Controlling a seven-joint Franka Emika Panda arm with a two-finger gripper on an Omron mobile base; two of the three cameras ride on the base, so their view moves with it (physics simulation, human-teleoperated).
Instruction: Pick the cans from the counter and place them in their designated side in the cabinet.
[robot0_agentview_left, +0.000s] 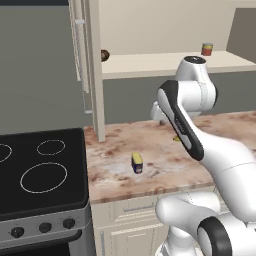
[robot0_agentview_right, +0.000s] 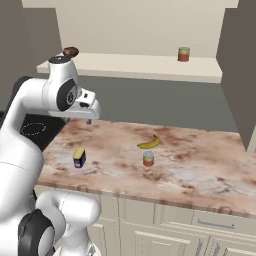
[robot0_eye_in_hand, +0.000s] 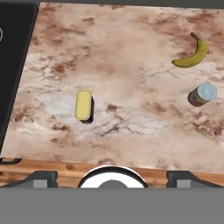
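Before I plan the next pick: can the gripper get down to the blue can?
Probably yes: the gripper is open above the counter, and nothing stands around the blue can.

On the counter (robot0_agentview_right: 200, 165) the labelled can (robot0_agentview_right: 79, 157) stands near the front edge, closest to the stove top (robot0_agentview_left: 40, 170), which lies at the counter's left end. Well to its right stands the shorter can (robot0_agentview_right: 148, 158), with the banana (robot0_agentview_right: 149, 143) just behind it (near, not touching). Above, on the cabinet (robot0_agentview_right: 150, 65) shelf, another can (robot0_agentview_right: 184, 54) sits toward the right, and a small round thing (robot0_agentview_right: 71, 51) at the left end.
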